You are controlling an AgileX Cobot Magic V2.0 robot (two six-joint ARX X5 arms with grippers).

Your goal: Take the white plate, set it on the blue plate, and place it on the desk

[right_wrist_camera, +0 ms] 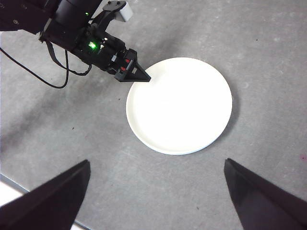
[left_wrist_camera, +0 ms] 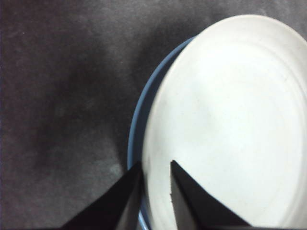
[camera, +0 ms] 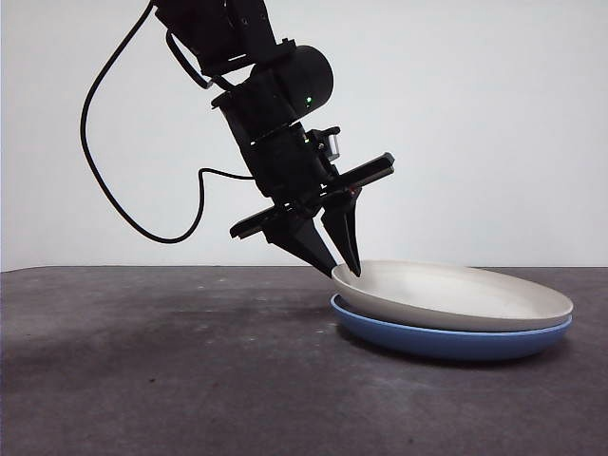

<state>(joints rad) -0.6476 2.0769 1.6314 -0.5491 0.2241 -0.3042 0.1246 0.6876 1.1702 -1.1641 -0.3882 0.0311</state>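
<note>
The white plate [camera: 456, 294] lies on top of the blue plate [camera: 446, 342] on the desk [camera: 142, 361], right of centre. Its left edge sits slightly higher than its right. My left gripper [camera: 344, 271] comes down from the upper left and is opening on the white plate's left rim, one jaw inside and one outside. The left wrist view shows the gripper [left_wrist_camera: 156, 164] astride the white plate's rim [left_wrist_camera: 225, 120], with the blue plate [left_wrist_camera: 144, 110] showing as a crescent beneath. My right gripper [right_wrist_camera: 156, 163] is open and empty, high above the white plate [right_wrist_camera: 180, 105].
The left arm's black cable [camera: 104, 180] hangs in a loop at the left. A pale wall stands behind the desk. The desk's edge [right_wrist_camera: 14, 184] shows in the right wrist view.
</note>
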